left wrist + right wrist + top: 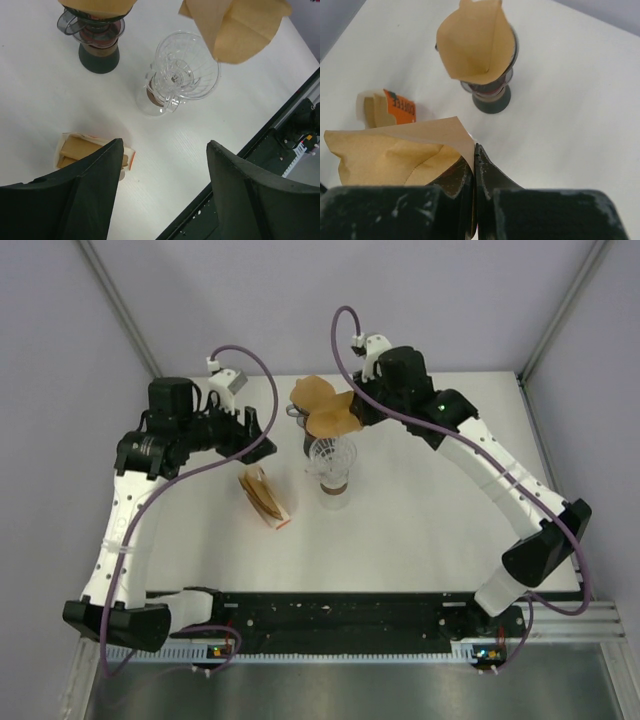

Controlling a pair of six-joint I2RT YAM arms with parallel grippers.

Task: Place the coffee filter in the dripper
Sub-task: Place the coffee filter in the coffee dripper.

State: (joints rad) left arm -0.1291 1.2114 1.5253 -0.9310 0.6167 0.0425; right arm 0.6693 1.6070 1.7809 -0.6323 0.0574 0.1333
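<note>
My right gripper is shut on the edge of a brown paper coffee filter. From above, that filter hangs just over the clear glass dripper, which stands on a clear glass server with a brown band mid-table. The left wrist view shows the clear dripper empty, with the held filter above its far right rim. My left gripper is open and empty, raised over the table to the left of the dripper; its place in the top view is. In the right wrist view the held filter hides the clear dripper.
A second, dark dripper with its own brown filter stands just behind the clear one. An opened box of filters lies on the table to the left front of the drippers. The black front rail runs along the near edge.
</note>
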